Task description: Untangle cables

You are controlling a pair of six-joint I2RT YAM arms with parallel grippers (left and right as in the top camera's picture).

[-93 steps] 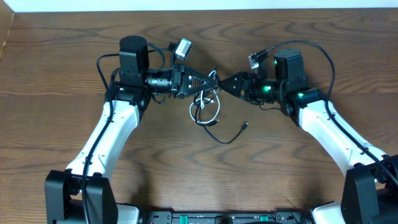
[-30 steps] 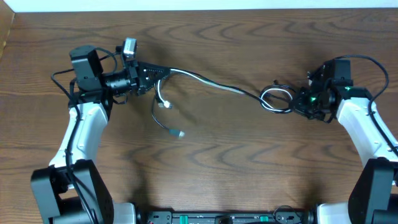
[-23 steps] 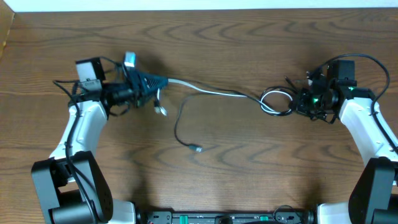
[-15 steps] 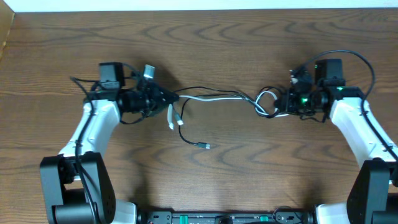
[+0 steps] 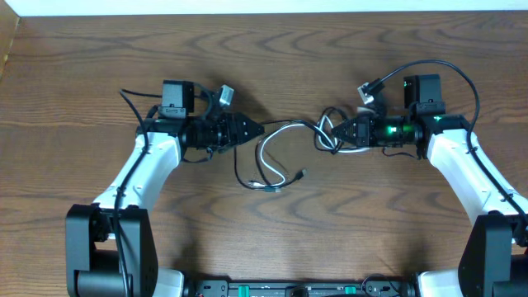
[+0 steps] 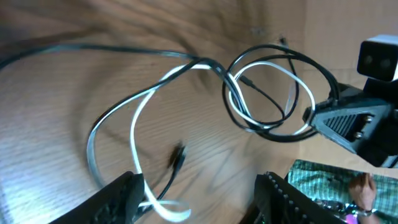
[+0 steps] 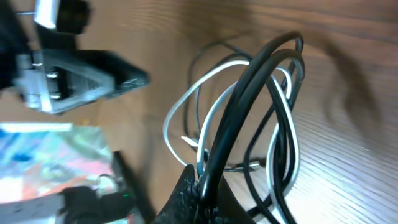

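Worktop (image 5: 264,66): brown wood-grain surface, matt, streaked with darker figure. Left arm (image 5: 140,177): smooth white shell links with black joints, lying low over the wood. Left pincer (image 5: 254,130): black, tapering to a wedge that points right; in the left wrist view its two dark, ribbed fingers (image 6: 121,196) stand spread wide with bare wood between them, closed on nothing. Cables (image 5: 285,144): two thin, glossy, round-section cords, hanging from the right pincer above the worktop. White cord (image 5: 262,153): runs from just beside the left pincer's tip in a long open U-bend, its lower end passing close by the left finger in the left wrist view. Black cord (image 5: 238,169): sags in a shallow arc below the left pincer, and a small dark plug (image 5: 302,174) lies beside the white bend. Coil (image 5: 326,134): both cords wound together into a few loose, overlapping oval rings, black strands outermost and white inside, at the right end of the run. Right pincer (image 5: 340,132): black, pointing left, pressed together on the coil's strands, which converge into its tip in the right wrist view. Right arm (image 5: 462,173): white shell, black joints, green indicator glow near the wrist.
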